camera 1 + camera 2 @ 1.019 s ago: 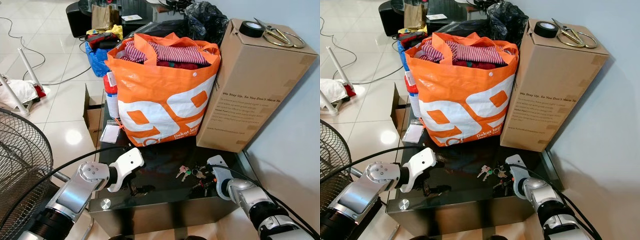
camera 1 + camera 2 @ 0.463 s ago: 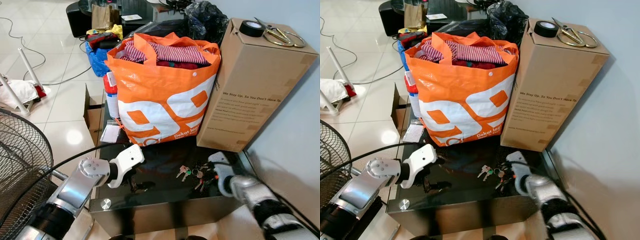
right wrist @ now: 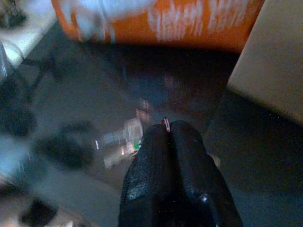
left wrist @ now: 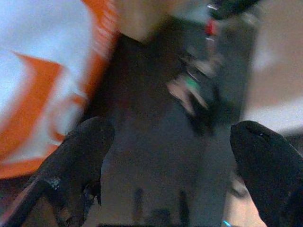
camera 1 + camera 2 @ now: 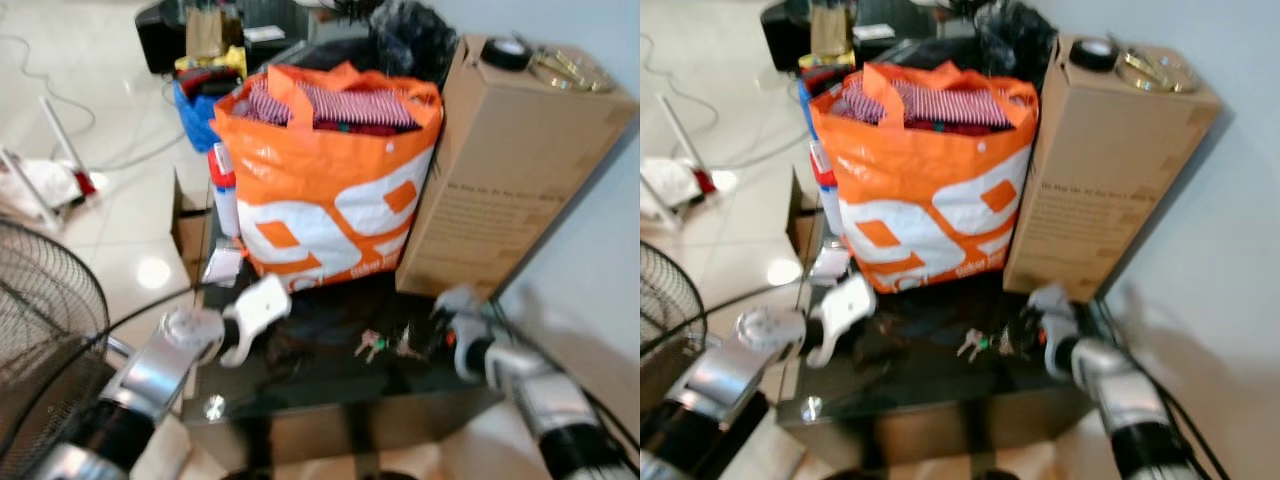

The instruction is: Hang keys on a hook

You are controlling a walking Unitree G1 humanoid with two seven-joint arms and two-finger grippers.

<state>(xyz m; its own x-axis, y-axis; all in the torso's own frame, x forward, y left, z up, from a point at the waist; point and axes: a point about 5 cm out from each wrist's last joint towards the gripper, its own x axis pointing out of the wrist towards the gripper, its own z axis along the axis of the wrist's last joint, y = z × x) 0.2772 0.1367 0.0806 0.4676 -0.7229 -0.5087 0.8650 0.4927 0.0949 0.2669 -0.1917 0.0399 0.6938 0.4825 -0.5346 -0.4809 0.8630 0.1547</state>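
Keys point(image 5: 385, 343) lie on a dark glass table point(image 5: 330, 375), between the left gripper point(image 4: 165, 156), fingers wide apart, and the right gripper point(image 3: 170, 130), fingertips pressed together with a small red-tipped piece showing between them. Behind stand an orange bag of clothes point(image 5: 325, 190) and a cardboard box point(image 5: 510, 170); a fan point(image 5: 40, 330) stands at the robot's left.

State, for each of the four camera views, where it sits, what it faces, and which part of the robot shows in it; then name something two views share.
Left eye view: on the head, looking down at the black table, orange bag and cardboard box; both silver arms show.
Right eye view: same head, same scene.
Left wrist view: along the left pincer, its fingers wide apart, toward the keys.
Right wrist view: along the right pincer, fingers together, above the keys.
Shared: keys and orange bag.
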